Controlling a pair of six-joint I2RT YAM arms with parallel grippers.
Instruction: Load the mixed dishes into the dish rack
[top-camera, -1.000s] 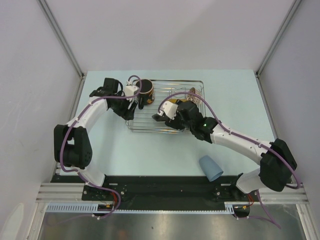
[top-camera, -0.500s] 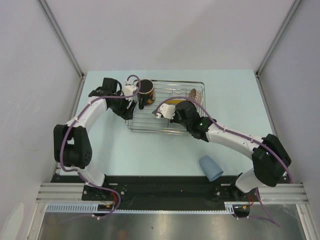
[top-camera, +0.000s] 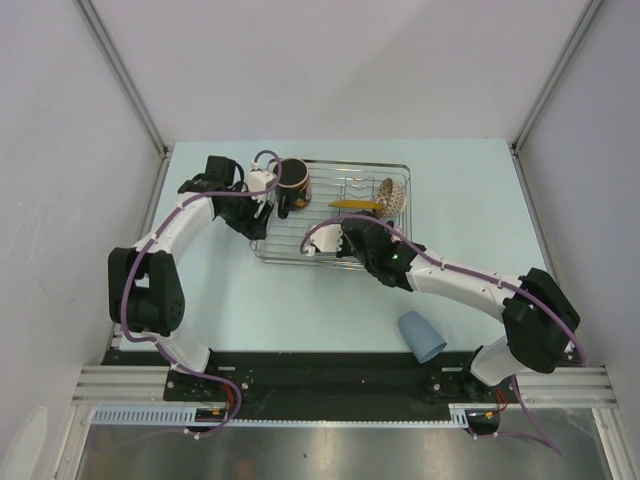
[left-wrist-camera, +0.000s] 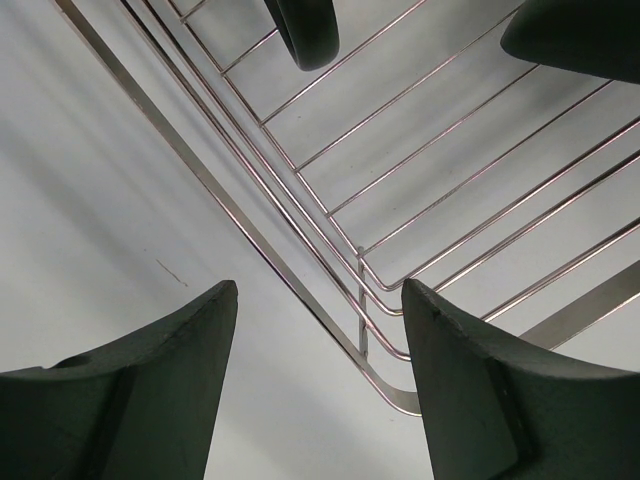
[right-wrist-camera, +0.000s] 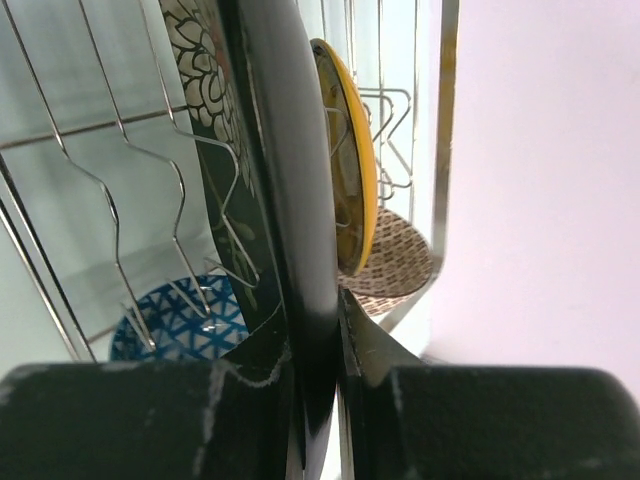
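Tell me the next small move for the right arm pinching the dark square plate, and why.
Probably lower the dark square plate with the pale floral pattern slightly so it seats between the ridges of the silver wire dish rack. The right gripper is shut on its edge, and it stands on edge inside the rack.

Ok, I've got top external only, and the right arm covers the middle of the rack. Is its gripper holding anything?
Observer: Yes. The right gripper is shut on the rim of the dark plate, which stands on edge in the dish rack.
Operator: Anything hidden underneath?
Observer: A blue patterned bowl sits low behind the slot wires, beside the plate.
Operator: And the left one, is it on the dark mug?
Observer: No. The left gripper hangs over the rack's corner, jaws apart with nothing between them.
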